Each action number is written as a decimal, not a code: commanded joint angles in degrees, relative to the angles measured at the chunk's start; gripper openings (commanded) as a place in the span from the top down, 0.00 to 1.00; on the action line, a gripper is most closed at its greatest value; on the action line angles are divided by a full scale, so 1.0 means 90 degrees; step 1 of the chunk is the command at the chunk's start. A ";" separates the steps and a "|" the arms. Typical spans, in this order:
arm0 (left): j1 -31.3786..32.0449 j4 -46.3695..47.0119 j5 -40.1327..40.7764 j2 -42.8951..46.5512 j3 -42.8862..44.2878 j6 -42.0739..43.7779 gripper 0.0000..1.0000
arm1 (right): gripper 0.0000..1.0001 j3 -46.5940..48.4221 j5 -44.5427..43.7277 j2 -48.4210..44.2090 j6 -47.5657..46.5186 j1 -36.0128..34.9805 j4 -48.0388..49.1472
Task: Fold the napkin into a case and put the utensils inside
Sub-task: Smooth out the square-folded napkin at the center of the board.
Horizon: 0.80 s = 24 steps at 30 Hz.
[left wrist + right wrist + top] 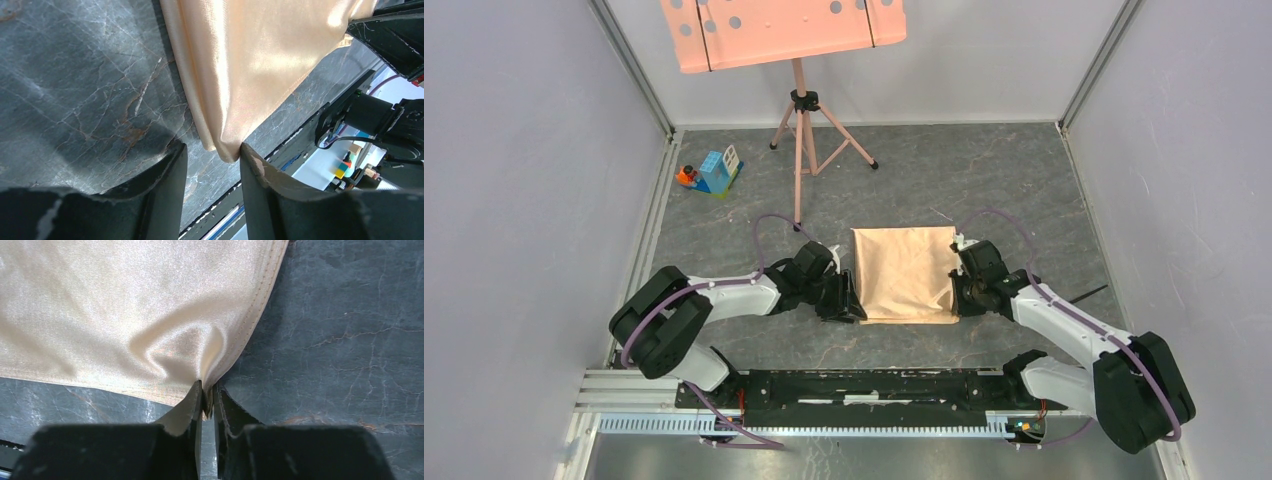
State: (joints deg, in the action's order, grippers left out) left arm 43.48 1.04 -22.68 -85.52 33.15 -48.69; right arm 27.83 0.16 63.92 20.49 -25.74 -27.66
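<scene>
Napkin (906,272): peach satin, lying as a flat rectangle mid-counter (1004,180), between the two arms. Right gripper (207,390) clamped on its right edge by the near corner; cloth puckers at the pinch. Left gripper (212,150) at the near left corner, jaws apart, the cloth tip between them and against one finger. Beyond: pink music stand (799,100); toy house (716,172) far left.

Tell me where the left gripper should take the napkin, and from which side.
Take the napkin by its near-left corner, I'd say, coming in low from the left. The cloth lies flat on the table, so only an edge offers a pinch, and that corner sits between the left gripper's open fingers. The right gripper is pinched on the near-right corner.
</scene>
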 commanded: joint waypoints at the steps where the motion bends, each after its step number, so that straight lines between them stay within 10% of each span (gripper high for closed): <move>1: 0.0002 0.0198 0.0012 0.0013 -0.0038 -0.0049 0.52 | 0.86 -0.0121 -0.0167 0.0003 0.0039 -0.0002 -0.0018; 12: -0.0007 -0.0543 0.0182 0.0672 0.0161 0.0106 0.37 | 0.47 0.0624 -0.0217 -0.0226 -0.0147 0.0002 -0.0719; 24: 0.0159 0.0034 0.0501 -0.0233 -0.0201 0.0009 0.60 | 0.61 0.0026 -0.0679 -0.0059 -0.0046 -0.0042 -0.0456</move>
State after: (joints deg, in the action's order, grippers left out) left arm 43.66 -0.80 -21.10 -86.59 34.17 -48.80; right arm 29.67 -2.50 65.30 19.27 -25.78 -30.89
